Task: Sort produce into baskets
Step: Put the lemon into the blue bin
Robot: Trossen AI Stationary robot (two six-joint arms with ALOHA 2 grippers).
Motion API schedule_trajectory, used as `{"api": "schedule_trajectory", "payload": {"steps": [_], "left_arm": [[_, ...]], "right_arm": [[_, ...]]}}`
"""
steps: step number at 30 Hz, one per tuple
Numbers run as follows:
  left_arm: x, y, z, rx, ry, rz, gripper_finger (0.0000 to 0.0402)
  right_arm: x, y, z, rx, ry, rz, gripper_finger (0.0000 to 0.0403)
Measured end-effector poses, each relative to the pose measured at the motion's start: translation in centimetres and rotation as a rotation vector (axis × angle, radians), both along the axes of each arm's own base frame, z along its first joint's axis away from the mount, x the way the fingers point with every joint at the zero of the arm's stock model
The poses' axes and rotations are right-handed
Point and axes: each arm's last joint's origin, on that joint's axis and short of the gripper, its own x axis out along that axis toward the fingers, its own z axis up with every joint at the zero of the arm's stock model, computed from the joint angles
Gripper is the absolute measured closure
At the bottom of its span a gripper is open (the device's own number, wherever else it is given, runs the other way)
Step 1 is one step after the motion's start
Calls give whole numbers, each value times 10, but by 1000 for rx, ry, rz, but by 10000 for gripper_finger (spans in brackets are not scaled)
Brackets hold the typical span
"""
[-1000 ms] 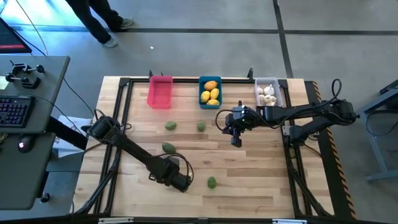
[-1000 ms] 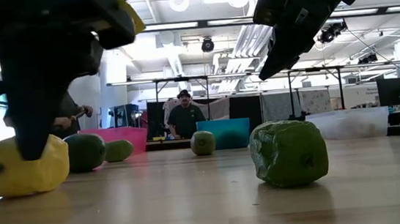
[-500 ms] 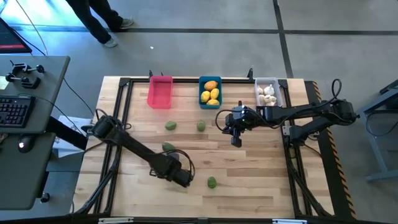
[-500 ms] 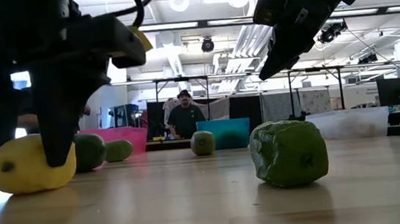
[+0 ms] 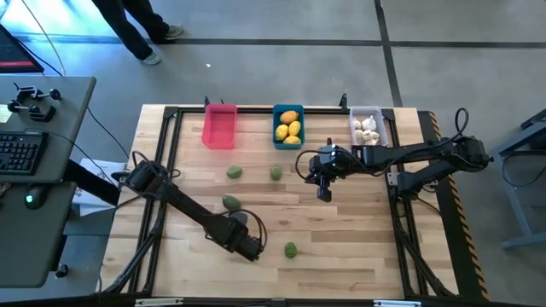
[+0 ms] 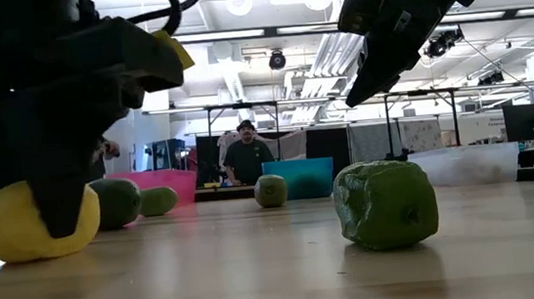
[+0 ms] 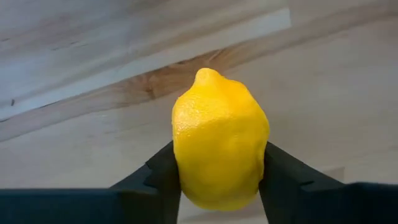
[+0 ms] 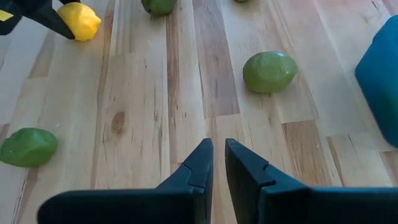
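The sorting is running about halfway: lemons are sitting in the blue basket [image 5: 288, 126] and garlic in the white basket [image 5: 368, 128] at top centre and right, the pink basket [image 5: 219, 126] is waiting empty, 4 green fruits are lying loose, the left gripper [image 7: 217, 180] is squeezing a lemon [image 7: 219, 138] at lower centre, and the right gripper [image 8: 217, 163] is hovering shut and empty.

No legible text — none anywhere

Pebbled glossy lemon [image 7: 220, 140], matt wooden table [image 7: 93, 93]

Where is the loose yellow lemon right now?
The lemon sits on the table between the left gripper's fingers, front-left in the high view, near a green fruit.
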Motion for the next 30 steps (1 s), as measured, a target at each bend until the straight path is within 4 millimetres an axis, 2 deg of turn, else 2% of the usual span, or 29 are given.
{"api": "schedule_trajectory", "payload": {"steps": [4,10,22,27,30], "left_arm": [[-3,-4,2,0,-4,-36,284],[-5,-1,20,44,-85,-64,284],[2,34,69,280,-300,-357,285],[11,50,69,301,-271,-543,286],[18,61,61,287,-292,-627,286]], "right_arm": [[0,0,0,0,0,0,370],[2,0,2,-1,-24,-1,370],[16,2,22,134,-275,-4,370],[19,1,27,165,-333,-25,370],[19,1,27,170,-334,-29,370]]}}
